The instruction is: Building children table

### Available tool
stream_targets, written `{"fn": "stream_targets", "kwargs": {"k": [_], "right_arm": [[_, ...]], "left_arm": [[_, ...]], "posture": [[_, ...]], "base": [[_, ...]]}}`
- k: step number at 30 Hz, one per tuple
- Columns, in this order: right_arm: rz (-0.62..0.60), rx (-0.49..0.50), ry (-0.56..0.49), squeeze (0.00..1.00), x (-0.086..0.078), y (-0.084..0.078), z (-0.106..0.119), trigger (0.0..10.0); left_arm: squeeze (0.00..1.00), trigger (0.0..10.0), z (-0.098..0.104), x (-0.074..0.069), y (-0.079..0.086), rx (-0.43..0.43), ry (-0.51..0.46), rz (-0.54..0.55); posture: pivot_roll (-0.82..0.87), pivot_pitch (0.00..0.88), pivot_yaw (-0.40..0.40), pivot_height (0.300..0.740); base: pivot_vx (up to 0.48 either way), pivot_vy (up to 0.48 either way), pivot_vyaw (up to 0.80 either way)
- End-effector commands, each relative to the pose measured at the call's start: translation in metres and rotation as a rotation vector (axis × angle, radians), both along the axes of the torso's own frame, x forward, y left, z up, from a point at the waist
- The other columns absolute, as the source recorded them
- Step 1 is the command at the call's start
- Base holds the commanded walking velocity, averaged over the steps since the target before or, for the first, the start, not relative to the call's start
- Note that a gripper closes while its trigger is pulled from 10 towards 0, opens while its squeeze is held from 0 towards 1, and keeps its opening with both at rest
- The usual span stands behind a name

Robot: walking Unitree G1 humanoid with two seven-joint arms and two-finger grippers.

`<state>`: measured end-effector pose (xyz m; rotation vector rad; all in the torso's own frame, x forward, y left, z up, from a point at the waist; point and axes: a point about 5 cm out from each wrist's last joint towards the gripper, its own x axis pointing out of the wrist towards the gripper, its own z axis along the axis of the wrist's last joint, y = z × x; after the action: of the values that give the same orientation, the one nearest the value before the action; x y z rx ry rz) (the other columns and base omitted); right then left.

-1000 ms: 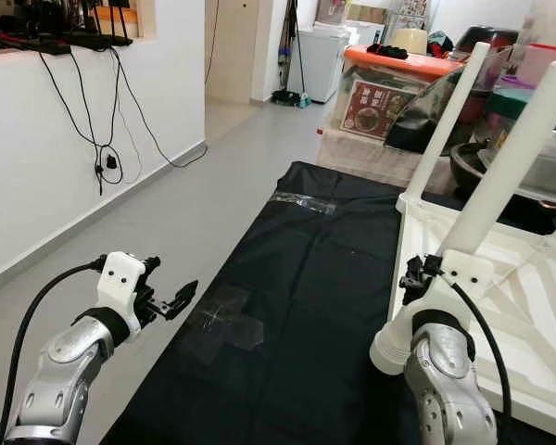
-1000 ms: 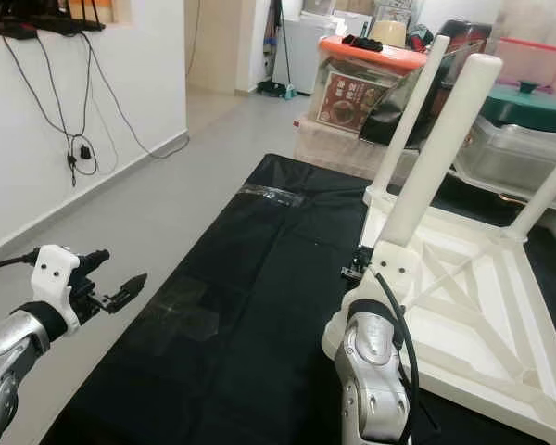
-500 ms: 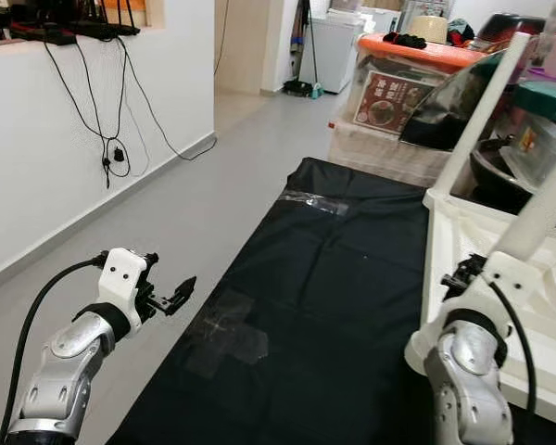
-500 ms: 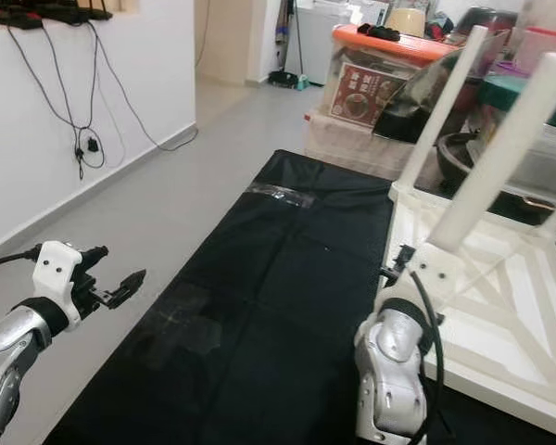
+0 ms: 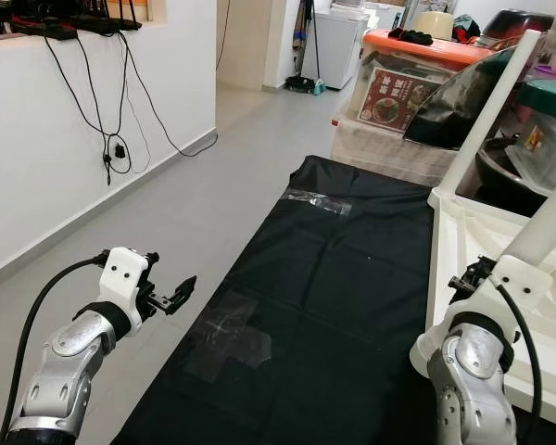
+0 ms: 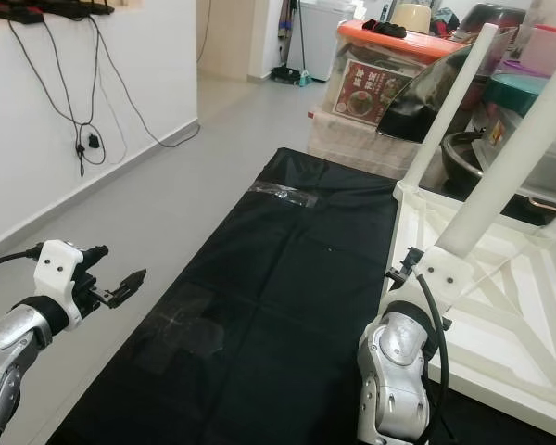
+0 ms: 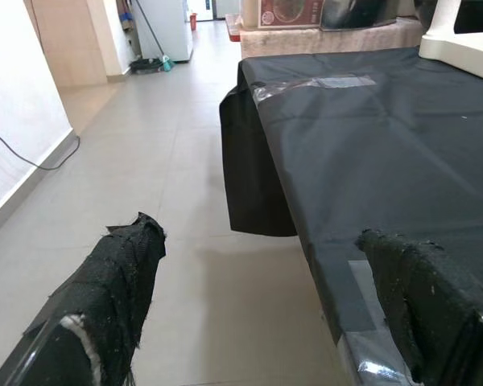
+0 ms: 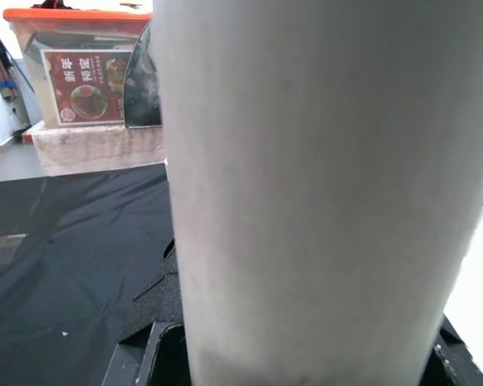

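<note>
Lying upside down on the black cloth (image 5: 334, 278), the white children's table (image 6: 500, 306) has its underside ribs up and its round legs pointing into the air, with the far leg (image 6: 449, 107) standing at the corner nearest the orange-lidded storage box (image 5: 403, 79). The right gripper (image 6: 417, 269) sits at the base of the near leg (image 6: 514, 158), at the corner of the table closest to the robot; the right wrist view shows that leg's white column pressed close between the black fingers (image 8: 145, 362), so the claw looks clamped around it, low down by the socket. The left gripper (image 5: 178, 295) hovers well apart from the table, beyond the cloth's left edge and over the grey floor (image 5: 167, 213), its two padded fingers (image 7: 121, 281) spread wide on nothing. This table looks like moulded plastic: likely light, stiff and hard to damage, but smooth and round on the legs, so a grip there may slip or spin. Holding a leg low, near its socket, should give the firmest purchase and the least leverage against the joint; the ribbed frame edge would offer a flatter, less slippery hold for the free claw.
</note>
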<state>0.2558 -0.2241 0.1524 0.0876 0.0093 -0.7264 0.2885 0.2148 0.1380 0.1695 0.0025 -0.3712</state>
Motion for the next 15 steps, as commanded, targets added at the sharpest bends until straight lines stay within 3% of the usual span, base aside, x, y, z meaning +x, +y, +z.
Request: {"fn": "stream_targets", "kwargs": {"k": [1,3,4,6,7,15], "right_arm": [[-0.088,0.046,0.206,0.0,-0.016,-0.02,-0.039,10.0],[-0.081,0.05,0.204,0.0,-0.016,-0.02,-0.038,10.0],[-0.077,0.057,0.188,0.71,-0.016,-0.017,-0.036,10.0],[-0.074,0.057,0.18,0.71,-0.016,-0.016,-0.034,10.0],[-0.066,0.056,0.159,1.0,-0.016,-0.014,-0.03,10.0],[-0.014,0.049,0.054,1.0,-0.01,-0.006,-0.008,10.0]], "left_arm": [[0.0,10.0,-0.004,0.001,-0.005,0.008,0.013,-0.013],[0.0,10.0,-0.004,0.0,-0.005,0.007,0.014,-0.014],[0.0,10.0,-0.004,0.0,-0.005,0.007,0.015,-0.013],[0.0,10.0,-0.004,0.0,-0.005,0.007,0.015,-0.013],[0.0,10.0,-0.004,0.0,-0.005,0.007,0.015,-0.013],[0.0,10.0,-0.004,0.001,-0.004,0.008,0.015,-0.016]], "posture": [[0.1,0.0,-0.075,0.74],[0.1,0.0,-0.075,0.74],[0.1,0.0,-0.076,0.74],[0.1,0.0,-0.076,0.74],[0.1,0.0,-0.075,0.74],[0.09,0.0,-0.072,0.74]], "base": [[0.0,0.0,0.0],[0.0,0.0,0.0],[0.0,0.0,0.0],[0.0,0.0,0.0],[0.0,0.0,0.0],[0.0,0.0,0.0]]}}
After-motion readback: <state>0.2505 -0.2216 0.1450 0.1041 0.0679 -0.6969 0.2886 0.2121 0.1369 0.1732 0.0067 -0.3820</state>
